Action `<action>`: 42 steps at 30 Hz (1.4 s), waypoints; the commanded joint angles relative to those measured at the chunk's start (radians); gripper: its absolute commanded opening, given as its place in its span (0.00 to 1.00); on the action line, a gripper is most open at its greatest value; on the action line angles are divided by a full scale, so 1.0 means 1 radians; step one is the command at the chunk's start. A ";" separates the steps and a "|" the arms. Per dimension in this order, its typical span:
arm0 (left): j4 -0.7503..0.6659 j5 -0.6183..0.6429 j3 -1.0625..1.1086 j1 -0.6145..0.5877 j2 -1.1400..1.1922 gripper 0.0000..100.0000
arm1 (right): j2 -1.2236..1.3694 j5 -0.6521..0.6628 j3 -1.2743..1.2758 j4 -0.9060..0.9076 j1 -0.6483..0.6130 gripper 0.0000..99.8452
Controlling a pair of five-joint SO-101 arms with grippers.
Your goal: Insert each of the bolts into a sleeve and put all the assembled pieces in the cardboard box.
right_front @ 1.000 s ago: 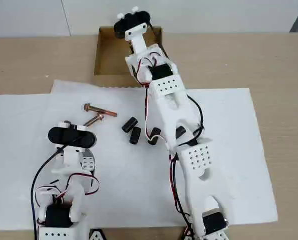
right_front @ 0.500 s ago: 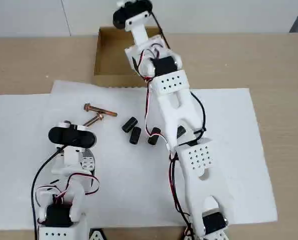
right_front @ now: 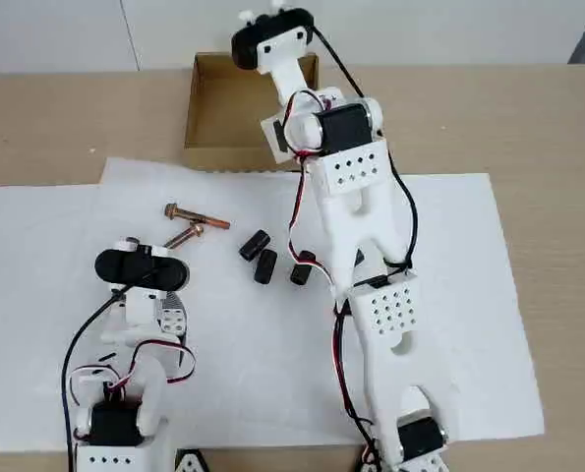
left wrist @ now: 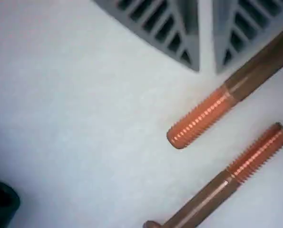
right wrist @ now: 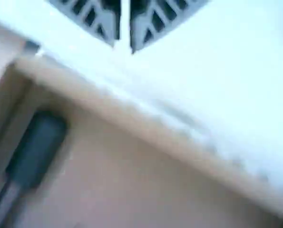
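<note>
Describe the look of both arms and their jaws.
The left arm and right arm are white plastic with black servo blocks at the joints and red, black and white cables looped alongside. The right arm's plates have grids of small holes. The jaws are grey, ribbed with triangles.

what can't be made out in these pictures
High view: right arm covers part of the cardboard box and most of one sleeve.
Right wrist view: dark piece in the box, too blurred to identify.
Left wrist view: the bolts, heads cut off by the edges.
</note>
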 commanded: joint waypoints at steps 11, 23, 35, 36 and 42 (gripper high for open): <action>0.000 -0.003 -0.005 0.000 -0.011 0.01 | -0.335 -0.192 0.192 0.044 -0.002 0.00; 0.000 -0.003 -0.005 0.000 -0.011 0.01 | -0.794 -0.417 0.942 0.038 -0.002 0.00; 0.002 -0.003 -0.005 0.000 -0.011 0.01 | -0.891 -0.635 1.247 0.038 0.005 0.01; 0.002 -0.003 -0.005 0.000 -0.011 0.01 | -0.889 -0.647 1.264 0.038 0.007 0.01; 0.002 -0.003 -0.005 0.000 -0.011 0.01 | -0.881 -0.709 1.312 0.021 0.010 0.01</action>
